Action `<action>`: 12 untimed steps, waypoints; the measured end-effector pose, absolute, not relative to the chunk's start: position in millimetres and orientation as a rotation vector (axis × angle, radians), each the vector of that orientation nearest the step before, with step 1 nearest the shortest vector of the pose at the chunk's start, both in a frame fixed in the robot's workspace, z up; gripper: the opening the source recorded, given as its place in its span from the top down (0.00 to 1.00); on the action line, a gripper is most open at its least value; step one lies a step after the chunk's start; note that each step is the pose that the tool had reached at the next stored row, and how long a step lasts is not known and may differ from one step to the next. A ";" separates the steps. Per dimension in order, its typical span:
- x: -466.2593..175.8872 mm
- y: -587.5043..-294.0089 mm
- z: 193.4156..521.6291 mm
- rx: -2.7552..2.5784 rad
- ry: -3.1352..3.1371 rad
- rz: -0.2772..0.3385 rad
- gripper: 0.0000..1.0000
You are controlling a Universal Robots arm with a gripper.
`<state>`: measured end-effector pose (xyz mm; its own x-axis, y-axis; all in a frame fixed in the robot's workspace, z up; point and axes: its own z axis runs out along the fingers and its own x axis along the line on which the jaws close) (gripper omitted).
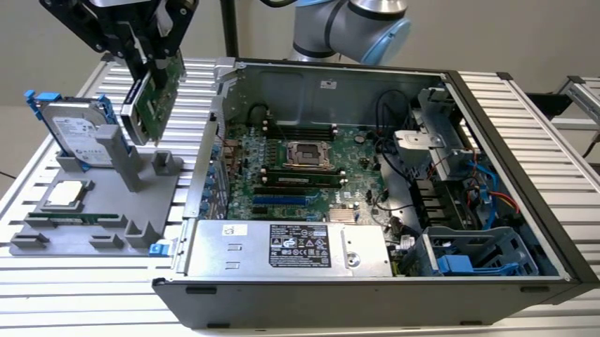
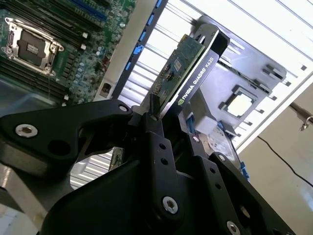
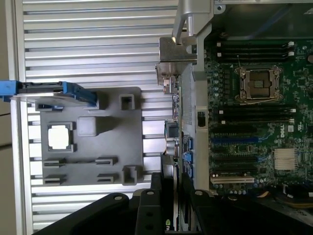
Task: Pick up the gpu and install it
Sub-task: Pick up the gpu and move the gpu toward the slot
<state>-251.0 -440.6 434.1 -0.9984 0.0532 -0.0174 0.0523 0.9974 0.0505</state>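
Observation:
The gpu (image 1: 157, 97) is a green card with a silver bracket. It hangs tilted in the air above the grey fixture (image 1: 94, 207), at the exterior view's left, just outside the open computer case (image 1: 394, 210). My gripper (image 1: 150, 62) is shut on its upper edge. In the second wrist view the black fingers (image 2: 155, 128) clamp the gpu (image 2: 188, 68), green board on one side and black cooler on the other. The first wrist view has the gpu (image 3: 176, 58) edge-on beside the case wall, with the gripper (image 3: 172, 188) holding it. The motherboard (image 1: 291, 165) lies inside the case.
A silver hard drive with blue rails (image 1: 77, 130) stands in the fixture, with a square processor chip (image 1: 64, 193) and a thin memory stick (image 1: 70, 217) nearby. Inside the case are a power supply (image 1: 291, 247), cables and a drive cage (image 1: 473, 260). The slatted table (image 1: 75, 295) surrounds everything.

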 end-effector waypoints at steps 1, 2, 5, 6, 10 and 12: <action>-250.6 -440.6 434.2 0.082 3.121 0.078 1.00; -250.3 -440.6 434.1 0.082 3.121 0.078 1.00; -249.3 -440.6 434.2 0.082 3.121 0.078 1.00; -249.0 -440.6 434.2 0.082 3.121 0.078 1.00; -247.7 -440.6 434.2 0.082 3.121 0.078 1.00; -246.8 -440.6 434.2 0.082 3.121 0.078 1.00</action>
<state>-246.8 -440.6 434.2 -0.9984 0.0532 -0.0173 0.0522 0.9974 0.0504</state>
